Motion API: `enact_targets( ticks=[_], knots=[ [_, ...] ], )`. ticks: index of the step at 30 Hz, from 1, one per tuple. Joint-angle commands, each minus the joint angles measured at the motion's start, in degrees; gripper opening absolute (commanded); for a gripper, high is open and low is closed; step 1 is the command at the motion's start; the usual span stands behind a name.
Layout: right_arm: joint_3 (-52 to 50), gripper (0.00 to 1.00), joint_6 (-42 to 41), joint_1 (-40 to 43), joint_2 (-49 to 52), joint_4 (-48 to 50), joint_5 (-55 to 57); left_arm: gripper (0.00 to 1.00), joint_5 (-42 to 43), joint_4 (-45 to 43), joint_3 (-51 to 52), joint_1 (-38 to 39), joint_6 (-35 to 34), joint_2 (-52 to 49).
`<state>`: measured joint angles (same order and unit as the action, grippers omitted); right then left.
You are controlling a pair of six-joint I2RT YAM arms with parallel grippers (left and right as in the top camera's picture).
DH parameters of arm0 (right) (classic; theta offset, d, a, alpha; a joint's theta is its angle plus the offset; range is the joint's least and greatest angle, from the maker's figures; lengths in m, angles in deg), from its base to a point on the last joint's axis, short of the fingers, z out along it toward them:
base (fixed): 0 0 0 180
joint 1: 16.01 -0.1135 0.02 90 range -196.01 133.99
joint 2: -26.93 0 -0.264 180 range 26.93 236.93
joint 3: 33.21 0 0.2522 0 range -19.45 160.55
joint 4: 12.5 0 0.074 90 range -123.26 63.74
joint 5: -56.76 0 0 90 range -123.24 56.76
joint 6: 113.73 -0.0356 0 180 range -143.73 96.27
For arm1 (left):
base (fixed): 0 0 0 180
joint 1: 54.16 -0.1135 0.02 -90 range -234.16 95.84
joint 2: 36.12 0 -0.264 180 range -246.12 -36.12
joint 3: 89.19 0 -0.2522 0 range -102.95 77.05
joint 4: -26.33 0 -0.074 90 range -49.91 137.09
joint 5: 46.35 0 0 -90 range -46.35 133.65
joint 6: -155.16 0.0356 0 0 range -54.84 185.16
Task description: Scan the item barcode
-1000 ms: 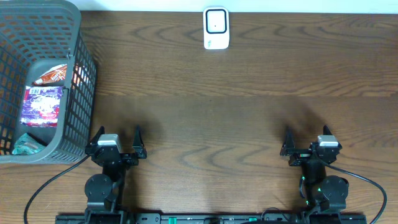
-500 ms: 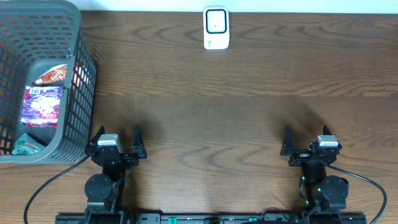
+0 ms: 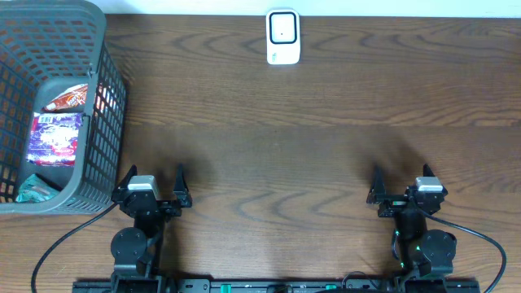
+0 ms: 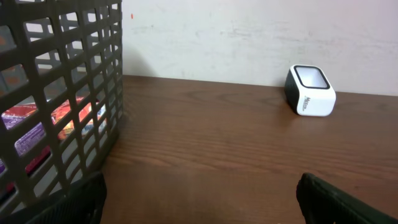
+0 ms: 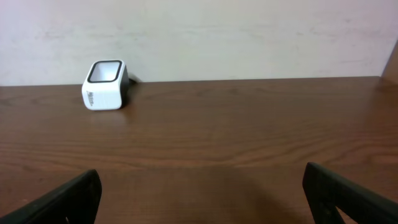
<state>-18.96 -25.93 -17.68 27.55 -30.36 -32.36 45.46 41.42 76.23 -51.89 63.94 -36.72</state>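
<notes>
Brown wood with wavy lines covers the table (image 3: 309, 155), and a plain white wall (image 5: 249, 37) stands behind its far edge. A little white scanner (image 3: 283, 37) with a pale, black-framed top window sits at the far edge, about in the middle, close to the wall. It stands alone, well apart from both arms.

A big grey basket (image 3: 110, 81) with holes in its sides takes up the far left corner. Three snack packs lie in the bottom of it. A purple packet (image 3: 55, 138) lies flat in the middle. A red packet (image 3: 67, 98) lies past it, on the far side. A green packet (image 3: 34, 189) pokes out at the near end. The writing on the packs is too small to read.

The left gripper (image 3: 155, 175) hangs above the table at the near edge, just beside the near corner of the basket. Its jaws stand wide apart, with only bare table showing between them. The right gripper (image 3: 401, 175) sits at the near edge on the other side, far from the basket. Its jaws are spread wide too, and they hold only air. Both grippers point toward the wall.
</notes>
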Motion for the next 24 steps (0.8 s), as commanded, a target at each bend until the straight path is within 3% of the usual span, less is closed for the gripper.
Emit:
enact_targets(
  ticks=[1,18,21,24],
  knots=[
    [-0.17,0.99,-0.52,0.5,-0.33,-0.2,-0.15,0.98,-0.74,2.75,0.59,-0.15,0.98,0.26],
    [-0.17,0.99,-0.52,0.5,-0.33,-0.2,-0.15,0.98,-0.42,2.38,0.59,-0.15,0.24,0.26],
    [-0.17,0.99,-0.52,0.5,-0.33,-0.17,-0.15,0.98,9.97,1.6,0.57,-0.09,-7.5,0.26],
    [-0.17,0.99,-0.52,0.5,-0.33,-0.2,-0.15,0.98,17.33,0.74,0.57,-0.09,-8.15,0.26]
  ],
)
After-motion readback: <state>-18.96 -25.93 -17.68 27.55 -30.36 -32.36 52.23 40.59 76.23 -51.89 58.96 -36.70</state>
